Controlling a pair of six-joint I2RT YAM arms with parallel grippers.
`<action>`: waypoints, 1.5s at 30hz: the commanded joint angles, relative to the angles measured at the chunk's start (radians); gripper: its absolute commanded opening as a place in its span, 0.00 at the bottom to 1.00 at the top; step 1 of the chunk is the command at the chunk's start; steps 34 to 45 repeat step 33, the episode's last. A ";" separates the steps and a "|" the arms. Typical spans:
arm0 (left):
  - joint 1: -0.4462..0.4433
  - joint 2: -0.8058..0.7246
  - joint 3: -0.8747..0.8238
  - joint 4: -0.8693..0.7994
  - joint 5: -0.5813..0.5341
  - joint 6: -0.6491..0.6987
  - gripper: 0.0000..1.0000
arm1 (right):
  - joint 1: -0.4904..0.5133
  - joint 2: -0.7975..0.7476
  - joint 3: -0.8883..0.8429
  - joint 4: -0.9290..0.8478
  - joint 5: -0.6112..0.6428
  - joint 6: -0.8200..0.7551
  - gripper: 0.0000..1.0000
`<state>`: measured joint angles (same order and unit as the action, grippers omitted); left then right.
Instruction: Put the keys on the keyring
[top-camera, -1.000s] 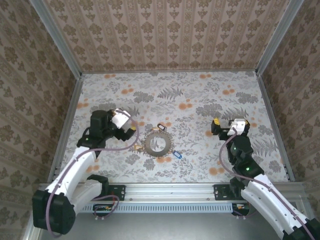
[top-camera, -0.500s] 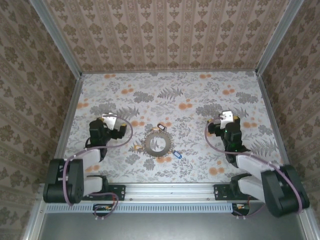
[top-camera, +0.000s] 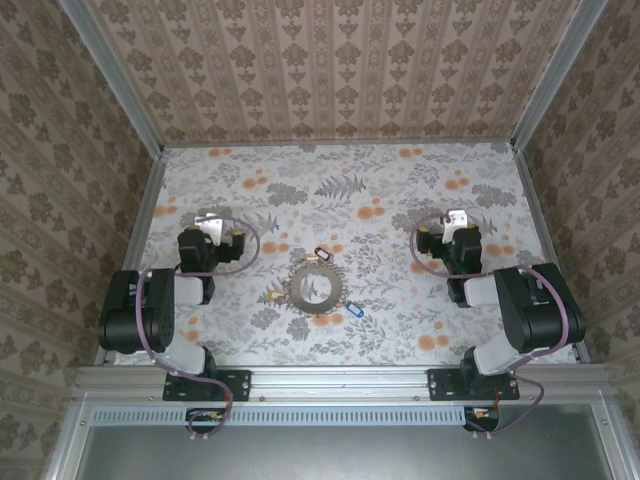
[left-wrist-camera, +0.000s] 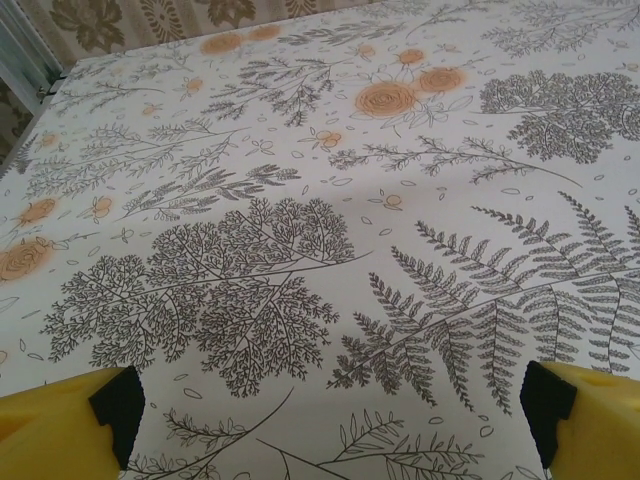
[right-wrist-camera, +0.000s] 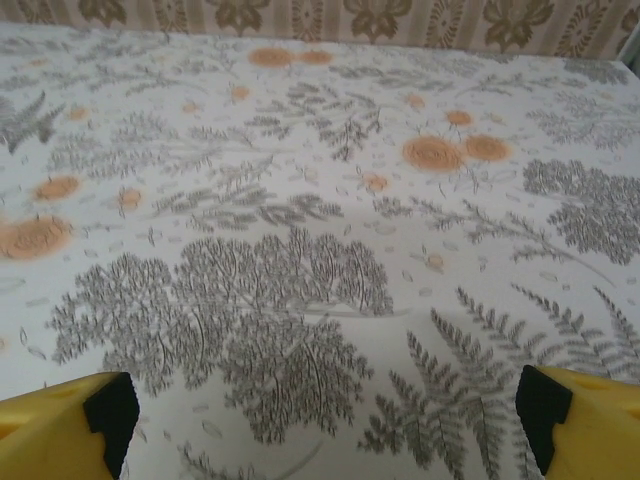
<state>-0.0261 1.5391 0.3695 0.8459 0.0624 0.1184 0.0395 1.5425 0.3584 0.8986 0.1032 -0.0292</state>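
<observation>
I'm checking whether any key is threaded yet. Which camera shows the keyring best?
Top external: the keyring lies whole, seen from above, mid-table. Both wrist cameras face floral tabletop elsewhere.

The top camera sits high behind the arm bases (top-camera: 205, 383), looking steeply down at the whole floral tabletop (top-camera: 400, 190). Each wrist camera rides low and close over that same tabletop, facing far: one behind the left end effector (left-wrist-camera: 330, 405) on the left side, one behind the right end effector (right-wrist-camera: 325, 405) on the right.
</observation>
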 joint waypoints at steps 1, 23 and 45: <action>0.007 0.002 0.035 0.017 -0.027 -0.042 1.00 | -0.018 -0.004 0.045 -0.020 -0.047 0.051 1.00; 0.007 -0.005 0.034 0.010 -0.035 -0.049 1.00 | -0.020 -0.010 0.054 -0.051 -0.040 0.054 1.00; 0.006 -0.004 0.034 0.010 -0.035 -0.050 1.00 | -0.024 -0.013 0.051 -0.046 -0.049 0.057 1.00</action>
